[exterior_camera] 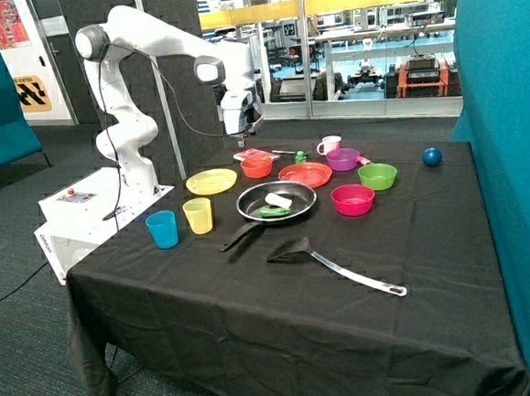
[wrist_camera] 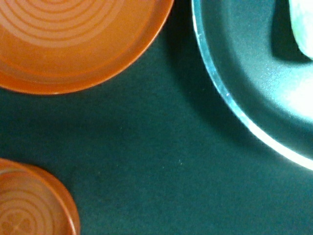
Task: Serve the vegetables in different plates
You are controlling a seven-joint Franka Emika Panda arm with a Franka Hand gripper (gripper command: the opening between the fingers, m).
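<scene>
The white chunk [exterior_camera: 279,200] and the green pod [exterior_camera: 273,212] lie together in the black frying pan [exterior_camera: 247,202] near the middle of the table. The yellow plate [exterior_camera: 211,180] and the red-orange plate [exterior_camera: 304,174] stand behind the pan, both bare. My gripper [exterior_camera: 242,134] hangs well above the table, over the small orange bowl [exterior_camera: 257,166] between the two plates. The wrist view shows the red-orange plate [wrist_camera: 73,44], the orange bowl [wrist_camera: 29,205], the pan's rim [wrist_camera: 230,98] and an edge of the white chunk [wrist_camera: 301,24].
A purple bowl [exterior_camera: 343,158], green bowl [exterior_camera: 377,175] and pink bowl [exterior_camera: 352,198] stand beside the red-orange plate. A white mug [exterior_camera: 330,144], small green bottle [exterior_camera: 300,157] and blue ball [exterior_camera: 433,156] are at the back. Blue cup [exterior_camera: 162,229], yellow cup [exterior_camera: 197,215] and a spatula [exterior_camera: 335,266] are in front.
</scene>
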